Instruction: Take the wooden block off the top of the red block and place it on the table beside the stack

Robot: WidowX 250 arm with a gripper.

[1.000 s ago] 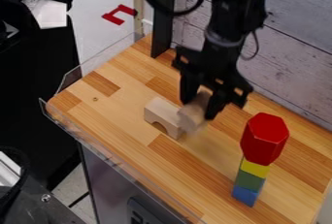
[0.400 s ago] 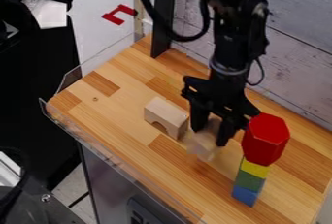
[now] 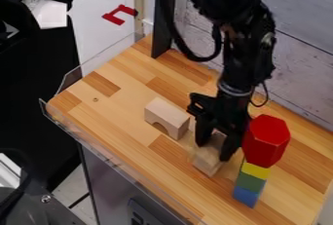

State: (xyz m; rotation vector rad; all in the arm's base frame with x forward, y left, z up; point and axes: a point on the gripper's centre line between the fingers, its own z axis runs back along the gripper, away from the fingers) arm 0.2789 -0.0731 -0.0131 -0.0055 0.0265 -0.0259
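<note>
With the arched wooden block [image 3: 167,117] as landmark, gripper [image 3: 213,152] is to its right and a bit toward the camera, pointing down. Fingers are clamped on a small plain wooden block [image 3: 207,161], one on each side, so they stand apart by that block's width. Held block: pale wood, faceted, lower end sticking out under the fingers, right of and nearer the camera than the arched block, small gap between the two. Can't tell if its bottom touches the tabletop [image 3: 123,117] or sits just above.

Arched block itself: on the tabletop, arch opening down, cutout facing the camera side, nothing on top.

Farther right of the arched block, past the gripper: upright stack. Bottom to top: blue block [image 3: 246,196], green block [image 3: 249,181], yellow block [image 3: 255,169], big red hexagonal block [image 3: 266,140]. Red one is wider than the rest, overhangs them. Gripper's right-hand finger is near the red block; touching or not, can't tell.

Behind the arched block, at the far edge: black upright post [image 3: 164,19], and gray plank wall [image 3: 302,58] behind and right. Arm comes down from the top, in front of that wall. Well left of and beyond the arched block, off the table: red angular piece [image 3: 120,14].
</note>
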